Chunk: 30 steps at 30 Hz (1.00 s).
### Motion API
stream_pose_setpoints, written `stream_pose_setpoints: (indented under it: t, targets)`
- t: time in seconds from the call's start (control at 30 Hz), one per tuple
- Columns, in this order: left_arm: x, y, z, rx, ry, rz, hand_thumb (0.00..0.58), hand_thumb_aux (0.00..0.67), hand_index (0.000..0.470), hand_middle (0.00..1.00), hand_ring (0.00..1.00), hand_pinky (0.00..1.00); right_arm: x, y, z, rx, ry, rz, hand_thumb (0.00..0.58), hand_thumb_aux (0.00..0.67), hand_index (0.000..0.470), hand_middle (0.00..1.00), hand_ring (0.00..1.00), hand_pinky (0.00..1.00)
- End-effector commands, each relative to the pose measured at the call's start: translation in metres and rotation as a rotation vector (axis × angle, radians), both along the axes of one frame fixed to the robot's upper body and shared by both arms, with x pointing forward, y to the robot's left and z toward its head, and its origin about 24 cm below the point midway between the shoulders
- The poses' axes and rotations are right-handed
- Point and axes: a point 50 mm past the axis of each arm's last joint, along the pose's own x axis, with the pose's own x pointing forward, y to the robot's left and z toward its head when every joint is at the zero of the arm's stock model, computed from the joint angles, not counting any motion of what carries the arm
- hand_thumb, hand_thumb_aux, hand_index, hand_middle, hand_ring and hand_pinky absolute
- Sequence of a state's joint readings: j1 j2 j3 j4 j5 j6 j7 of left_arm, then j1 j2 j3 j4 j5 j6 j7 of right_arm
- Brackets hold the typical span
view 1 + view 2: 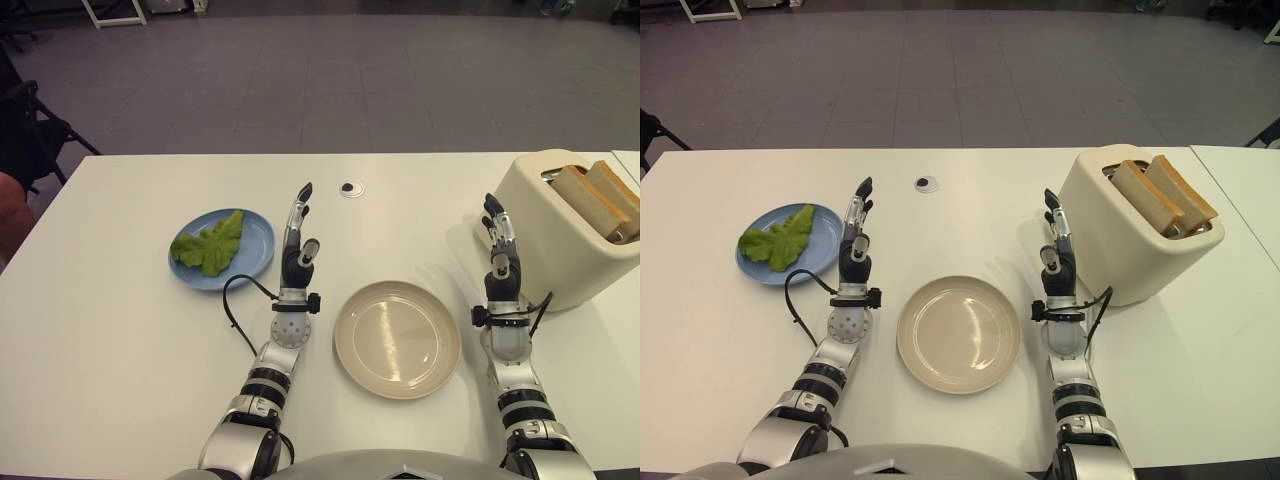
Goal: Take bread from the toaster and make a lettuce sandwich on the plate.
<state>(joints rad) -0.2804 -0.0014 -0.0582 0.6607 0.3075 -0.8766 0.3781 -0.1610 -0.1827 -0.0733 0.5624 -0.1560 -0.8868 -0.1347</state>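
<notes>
Cream-coloured plastic toaster (560, 255) stands just to the right of the right hand (500, 250), near it but not touching. Two slices of bread (592, 198) stand tilted in its top slots, ahead of that hand and to its right, with their upper halves showing above the casing.

Right hand: upright above the white table (120, 340), fingers extended and close together, holding nothing. Left hand (297, 245): same posture, fingers straight and pointing away from the robot, nothing held.

Beige plate (397, 385) lies between the two hands and a little nearer the robot than their fingertips; its left rim is just beside the left wrist and its right rim is near the right wrist. Nothing lies on it.

Blue plate (262, 240) sits just to the left of the left hand, its rim close to the fingers. One leaf of lettuce (210, 245) lies flat on the side of it away from the hand.

A small white disc with a dark centre (351, 188) lies on the table beyond the left hand's fingertips, slightly to their right. A black cable (232, 305) loops in the air beside the left wrist.
</notes>
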Motion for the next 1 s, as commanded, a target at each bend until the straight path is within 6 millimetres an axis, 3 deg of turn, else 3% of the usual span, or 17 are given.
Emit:
stream_pose_setpoints:
  t: [0.03, 0.23, 0.33, 0.4, 0.5, 0.6, 0.67, 0.73, 0.87, 1.0]
  targets:
    - [0.0, 0.001, -0.006, 0.007, 0.043, -0.002, 0.0, 0.0, 0.0, 0.0, 0.0, 0.0, -0.005, 0.003, -0.008, -0.002, 0.041, 0.019, 0.0, 0.0, 0.0, 0.0, 0.0, 0.0]
    - [0.001, 0.0, -0.007, -0.008, 0.06, -0.013, 0.0, 0.0, 0.0, 0.0, 0.0, 0.0, -0.005, 0.001, -0.004, -0.02, 0.015, 0.017, 0.0, 0.0, 0.0, 0.0, 0.0, 0.0]
    - [0.001, 0.003, -0.008, -0.018, 0.068, -0.001, 0.0, 0.0, 0.0, 0.0, 0.0, 0.0, -0.012, -0.018, 0.041, -0.093, -0.201, -0.059, 0.0, 0.0, 0.0, 0.0, 0.0, 0.0]
    - [0.002, 0.004, -0.008, -0.017, 0.07, 0.003, 0.0, 0.0, 0.0, 0.0, 0.0, 0.0, -0.019, -0.044, 0.074, -0.209, -0.297, -0.176, 0.0, 0.0, 0.0, 0.0, 0.0, 0.0]
    - [0.001, 0.004, -0.008, -0.016, 0.067, 0.011, 0.0, 0.0, 0.0, 0.0, 0.0, 0.0, -0.035, -0.104, 0.125, -0.402, -0.331, -0.484, 0.0, 0.0, 0.0, 0.0, 0.0, 0.0]
    - [0.001, 0.004, -0.008, -0.016, 0.068, 0.013, 0.0, 0.0, 0.0, 0.0, 0.0, 0.0, -0.046, -0.161, 0.148, -0.573, -0.197, -0.759, 0.0, 0.0, 0.0, 0.0, 0.0, 0.0]
    - [0.001, 0.003, -0.008, -0.013, 0.067, 0.009, 0.0, 0.0, 0.0, 0.0, 0.0, 0.0, -0.047, -0.186, 0.143, -0.684, -0.053, -0.839, 0.0, 0.0, 0.0, 0.0, 0.0, 0.0]
    - [0.001, 0.002, -0.009, -0.01, 0.067, 0.007, 0.0, 0.0, 0.0, 0.0, 0.0, 0.0, -0.04, -0.198, 0.126, -0.796, 0.095, -0.839, 0.0, 0.0, 0.0, 0.0, 0.0, 0.0]
    - [0.0, 0.002, -0.008, 0.001, 0.061, 0.004, 0.0, 0.0, 0.0, 0.0, 0.0, 0.0, -0.028, -0.202, 0.093, -0.982, 0.29, -0.775, 0.0, 0.0, 0.0, 0.0, 0.0, 0.0]
    - [-0.001, 0.002, -0.008, 0.006, 0.054, 0.004, 0.0, 0.0, 0.0, 0.0, 0.0, 0.0, -0.016, -0.206, 0.079, -1.033, 0.391, -0.734, 0.0, 0.0, 0.0, 0.0, 0.0, 0.0]
